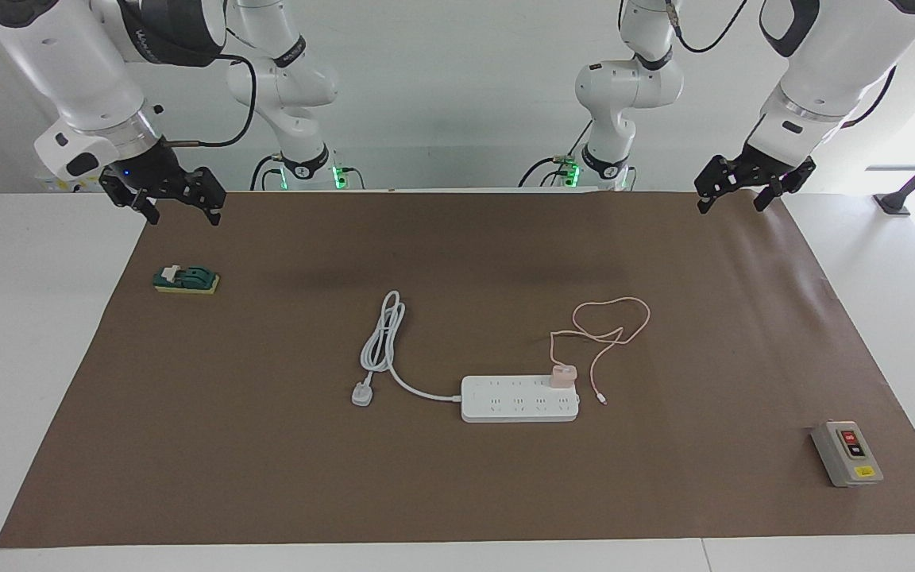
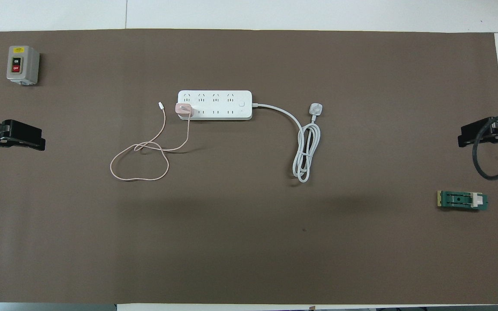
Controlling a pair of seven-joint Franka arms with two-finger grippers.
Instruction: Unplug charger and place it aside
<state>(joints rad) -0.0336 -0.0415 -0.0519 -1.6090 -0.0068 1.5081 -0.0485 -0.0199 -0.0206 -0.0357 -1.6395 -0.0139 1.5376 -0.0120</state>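
The small pale pink charger (image 1: 562,375) is plugged into the white power strip (image 1: 517,397) near the middle of the brown mat, at the strip's end toward the left arm. It also shows in the overhead view (image 2: 183,109) on the strip (image 2: 214,103). Its thin pink cable (image 1: 612,322) (image 2: 138,166) lies in loops on the mat, nearer to the robots than the strip. My left gripper (image 1: 731,206) (image 2: 24,136) hangs open and empty over the mat's edge at the left arm's end. My right gripper (image 1: 183,216) (image 2: 474,134) hangs open and empty over the mat's edge at the right arm's end.
The strip's thick white cord (image 1: 382,338) and plug (image 1: 361,393) lie coiled toward the right arm's end. A grey on/off switch box (image 1: 847,453) sits far from the robots at the left arm's end. A small green block (image 1: 186,280) lies under the right gripper's side.
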